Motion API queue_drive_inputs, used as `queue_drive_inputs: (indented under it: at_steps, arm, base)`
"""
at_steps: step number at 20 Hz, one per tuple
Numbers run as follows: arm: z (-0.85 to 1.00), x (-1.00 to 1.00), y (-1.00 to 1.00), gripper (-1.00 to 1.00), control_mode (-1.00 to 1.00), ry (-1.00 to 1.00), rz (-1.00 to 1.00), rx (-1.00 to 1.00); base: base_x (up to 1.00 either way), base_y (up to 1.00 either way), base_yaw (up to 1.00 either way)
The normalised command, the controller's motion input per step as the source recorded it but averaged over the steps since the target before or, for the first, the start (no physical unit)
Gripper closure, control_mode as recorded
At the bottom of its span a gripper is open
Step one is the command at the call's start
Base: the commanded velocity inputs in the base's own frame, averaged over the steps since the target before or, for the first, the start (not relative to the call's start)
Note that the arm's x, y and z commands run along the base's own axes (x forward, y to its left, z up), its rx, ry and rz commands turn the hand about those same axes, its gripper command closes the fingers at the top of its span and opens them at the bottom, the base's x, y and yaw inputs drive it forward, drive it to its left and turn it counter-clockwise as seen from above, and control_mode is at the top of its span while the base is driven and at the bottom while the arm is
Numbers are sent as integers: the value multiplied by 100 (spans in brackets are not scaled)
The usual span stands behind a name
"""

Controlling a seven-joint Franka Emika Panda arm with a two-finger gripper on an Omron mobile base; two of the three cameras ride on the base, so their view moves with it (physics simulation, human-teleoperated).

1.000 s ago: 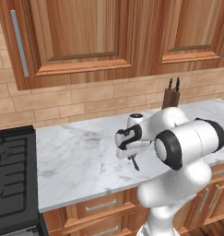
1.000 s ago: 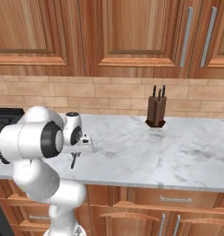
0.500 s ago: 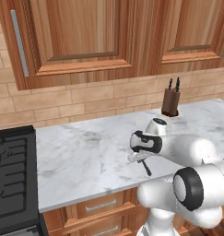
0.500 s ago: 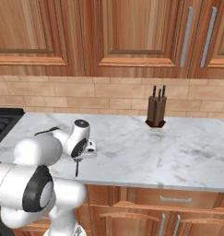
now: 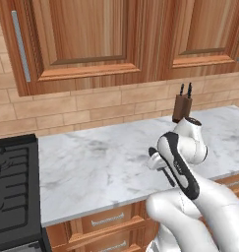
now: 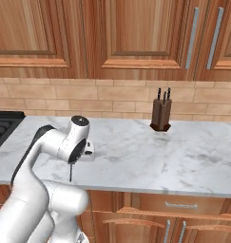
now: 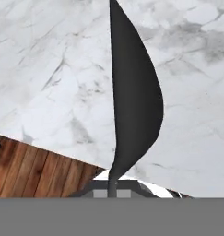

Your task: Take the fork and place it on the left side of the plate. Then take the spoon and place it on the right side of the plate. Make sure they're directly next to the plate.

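Spoon (image 7: 134,97) juts forward from the end effector (image 7: 114,186), clamped between its closed fingers by the thin handle, with the dark oval bowl seen edge-on above the white marble bench (image 7: 49,69). In the right base view the end effector (image 6: 72,163) hangs over the bench's front edge, the spoon (image 6: 70,173) pointing down. A knife block (image 6: 160,114) stands well apart by the brick wall. A black stove (image 5: 13,192) adjoins the bench (image 5: 91,172).

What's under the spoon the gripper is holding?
White marble counter lies under the spoon, which the gripper holds above the counter's front edge; brown wood shows past that edge. The spoon's dark bowl covers a strip of counter.
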Motion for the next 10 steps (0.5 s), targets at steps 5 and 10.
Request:
queue_drive_inputs:
  at_steps: [5,10]
  arm:
    - [98,-75,-9,100,-100,0,-6,6]
    - [92,-45,0,100,-100,-1,-11,0]
  base:
    - [0,0,0]
    - [0,0,0]
